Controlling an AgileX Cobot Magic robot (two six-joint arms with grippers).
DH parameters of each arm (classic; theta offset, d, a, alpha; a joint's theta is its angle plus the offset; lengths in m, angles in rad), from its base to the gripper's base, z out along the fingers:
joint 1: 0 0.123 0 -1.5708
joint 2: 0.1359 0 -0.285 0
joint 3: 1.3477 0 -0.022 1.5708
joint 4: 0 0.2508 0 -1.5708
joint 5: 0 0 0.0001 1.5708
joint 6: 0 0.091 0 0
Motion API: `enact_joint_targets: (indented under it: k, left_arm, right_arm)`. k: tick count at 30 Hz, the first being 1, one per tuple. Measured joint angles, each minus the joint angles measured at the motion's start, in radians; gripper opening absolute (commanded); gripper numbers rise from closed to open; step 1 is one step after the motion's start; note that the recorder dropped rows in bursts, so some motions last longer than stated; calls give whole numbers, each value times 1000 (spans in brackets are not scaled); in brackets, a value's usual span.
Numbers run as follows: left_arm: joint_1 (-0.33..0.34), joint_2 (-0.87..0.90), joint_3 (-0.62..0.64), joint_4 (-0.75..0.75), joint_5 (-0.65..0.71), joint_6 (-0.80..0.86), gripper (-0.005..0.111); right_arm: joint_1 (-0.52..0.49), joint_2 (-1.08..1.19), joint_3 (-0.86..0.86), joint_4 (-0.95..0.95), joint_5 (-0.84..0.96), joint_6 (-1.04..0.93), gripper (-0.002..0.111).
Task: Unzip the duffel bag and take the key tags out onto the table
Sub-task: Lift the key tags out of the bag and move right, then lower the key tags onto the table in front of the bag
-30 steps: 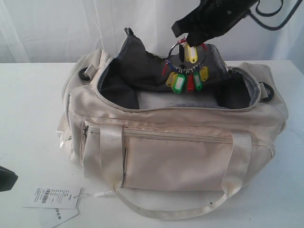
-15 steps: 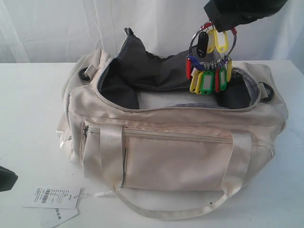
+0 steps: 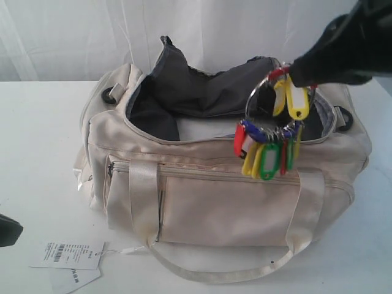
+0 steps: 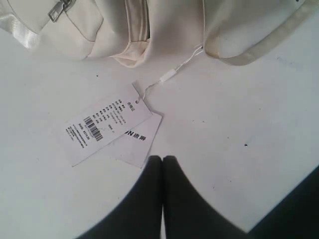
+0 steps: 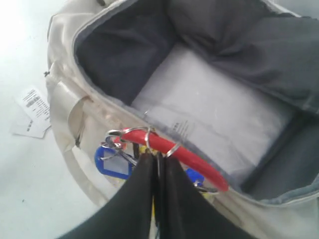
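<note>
Duffel bag [image 3: 220, 202] lay across the middle of the table [image 3: 37, 153], its top unzipped and gaping, the grey lining [image 3: 184, 92] pushed up at 12 o'clock. It looked soft and slumping, so it would likely shift if tugged. Its main compartment held a flat white packet [image 3: 202, 130] on the floor and nothing else that could be seen. The front pocket was zipped shut, and what it held could not be told.

White price tags [image 4: 107, 127] lay on the tabletop at 7 o'clock of the bag, tied to it by a thin cord. The left gripper [image 4: 162, 160] hovered just beside them with its fingers pressed together on nothing.

The key tags [image 3: 266, 156] hung in the air at 3 o'clock of the opening, dangling over the front rim and outside the compartment. The right gripper [image 3: 294, 75] was clamped on their red ring [image 5: 174, 149]. The bunch looked light, loose and apt to swing. The smooth plastic would probably slip, so the stiff ring seemed the surest hold.
</note>
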Motion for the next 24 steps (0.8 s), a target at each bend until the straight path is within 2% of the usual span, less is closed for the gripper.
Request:
enact_joint_targets:
  k: [12,24]
  left_arm:
    - [0,0,0,0,0,0,0]
    - [0,0,0,0,0,0,0]
  right_arm:
    - [0,-115,280,52,10,-23,0]
    - [0,-96,492,54,-146,-23,0]
